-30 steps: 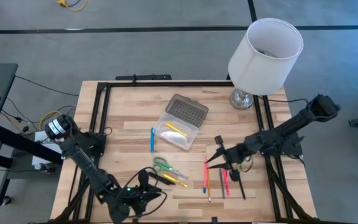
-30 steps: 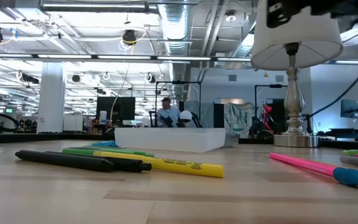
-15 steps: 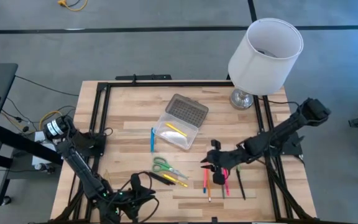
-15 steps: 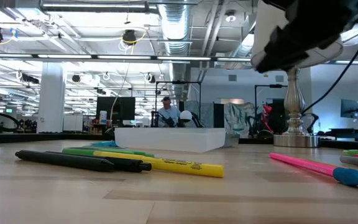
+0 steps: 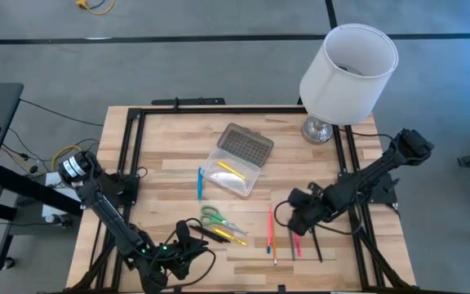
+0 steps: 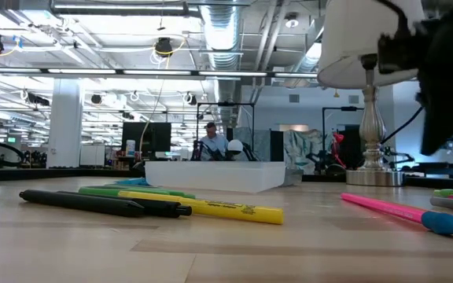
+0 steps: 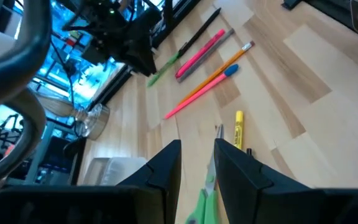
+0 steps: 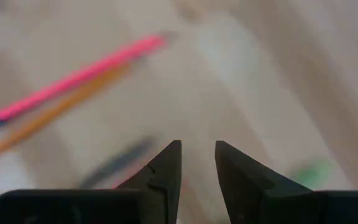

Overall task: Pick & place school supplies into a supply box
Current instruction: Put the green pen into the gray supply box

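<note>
Right gripper point(image 5: 299, 222) has swung right over the last half second and now sits low over the loose cluster right of the supply box point(image 5: 237, 166): orange pencil point(image 5: 271, 237), pink marker point(image 5: 295, 241), black pen point(image 5: 313, 243). Its wrist view shows a narrow gap between the fingers point(image 8: 166, 167), nothing held, pink and orange sticks blurred just ahead. I read this as lining up for a pick from that cluster.

Left gripper point(image 5: 182, 245) has crept up toward the green-handled scissors point(image 5: 213, 217) and yellow highlighter point(image 5: 235, 238); fingers point(image 7: 165, 165) slightly parted, empty.

Box is open, lid back, with a yellow pen point(image 5: 230, 170) inside and a blue pen point(image 5: 200, 182) beside it. Most supplies are not yet boxed.
</note>
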### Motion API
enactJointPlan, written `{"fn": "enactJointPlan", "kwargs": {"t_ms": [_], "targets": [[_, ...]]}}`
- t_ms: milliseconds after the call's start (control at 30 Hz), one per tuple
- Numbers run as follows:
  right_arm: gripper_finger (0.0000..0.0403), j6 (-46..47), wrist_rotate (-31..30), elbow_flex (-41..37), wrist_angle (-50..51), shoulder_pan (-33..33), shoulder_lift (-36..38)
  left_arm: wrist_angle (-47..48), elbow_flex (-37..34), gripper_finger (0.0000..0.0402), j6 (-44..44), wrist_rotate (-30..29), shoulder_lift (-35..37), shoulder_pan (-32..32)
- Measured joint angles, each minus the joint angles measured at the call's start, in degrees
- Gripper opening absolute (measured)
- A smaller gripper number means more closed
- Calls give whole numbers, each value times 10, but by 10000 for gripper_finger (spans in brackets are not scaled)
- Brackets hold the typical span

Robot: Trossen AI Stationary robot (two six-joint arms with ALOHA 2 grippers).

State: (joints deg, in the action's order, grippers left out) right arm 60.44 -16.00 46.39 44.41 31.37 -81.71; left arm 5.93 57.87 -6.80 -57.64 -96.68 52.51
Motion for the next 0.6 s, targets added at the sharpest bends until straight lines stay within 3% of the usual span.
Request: {"fn": "enactJointPlan", "kwargs": {"t_ms": [167, 600], "targets": [[92, 102, -5, 0, 89, 6, 0, 12, 0, 90, 15, 4, 0, -9], [92, 229, 30, 0, 131, 55, 0, 12, 0, 90, 18, 5, 0, -11]]}}
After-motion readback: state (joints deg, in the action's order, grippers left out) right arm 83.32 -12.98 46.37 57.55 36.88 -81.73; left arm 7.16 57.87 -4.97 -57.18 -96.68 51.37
